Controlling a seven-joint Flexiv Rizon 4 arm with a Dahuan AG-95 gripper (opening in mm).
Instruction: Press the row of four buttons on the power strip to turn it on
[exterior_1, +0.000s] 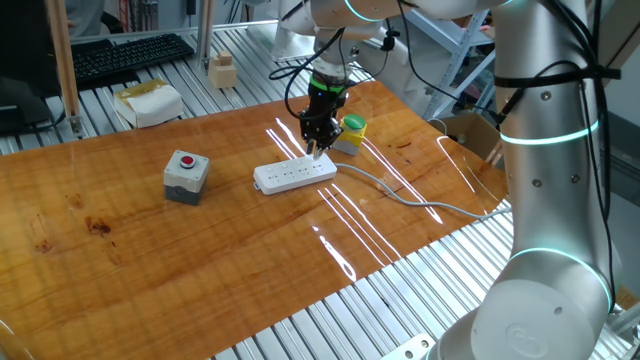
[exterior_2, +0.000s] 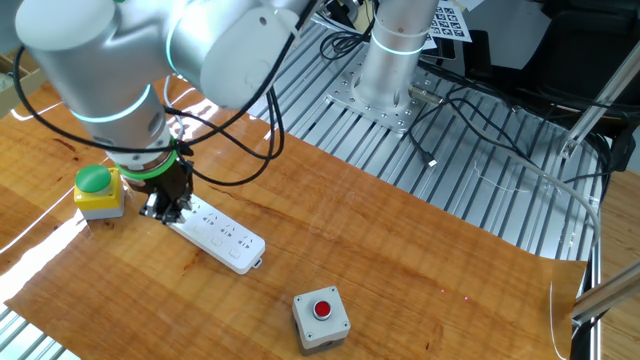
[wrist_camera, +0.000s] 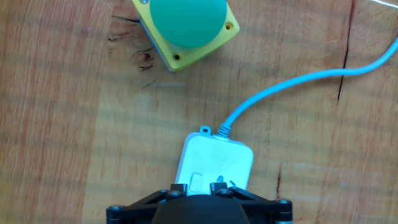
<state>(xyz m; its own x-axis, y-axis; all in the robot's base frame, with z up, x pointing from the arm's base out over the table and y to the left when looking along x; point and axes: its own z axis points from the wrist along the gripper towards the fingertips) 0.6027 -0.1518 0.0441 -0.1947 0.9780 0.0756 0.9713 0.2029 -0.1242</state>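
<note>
The white power strip (exterior_1: 293, 176) lies flat in the middle of the wooden table, its grey-white cable (exterior_1: 405, 196) trailing off to the right. My gripper (exterior_1: 317, 150) points straight down over the strip's cable end (exterior_2: 185, 215), at or just above its top face. In the hand view the two dark fingertips (wrist_camera: 179, 188) stand a small gap apart over the strip (wrist_camera: 217, 155), so the gripper (wrist_camera: 198, 188) is open by a narrow gap. One white switch (wrist_camera: 196, 181) of the row of four buttons shows between them. The rest of the row lies under the hand.
A yellow box with a green button (exterior_1: 351, 131) stands just behind the strip's cable end (wrist_camera: 186, 28). A grey box with a red button (exterior_1: 186, 174) sits to the left. The cable (wrist_camera: 298, 81) curves away across the wood. Metal slats border the table.
</note>
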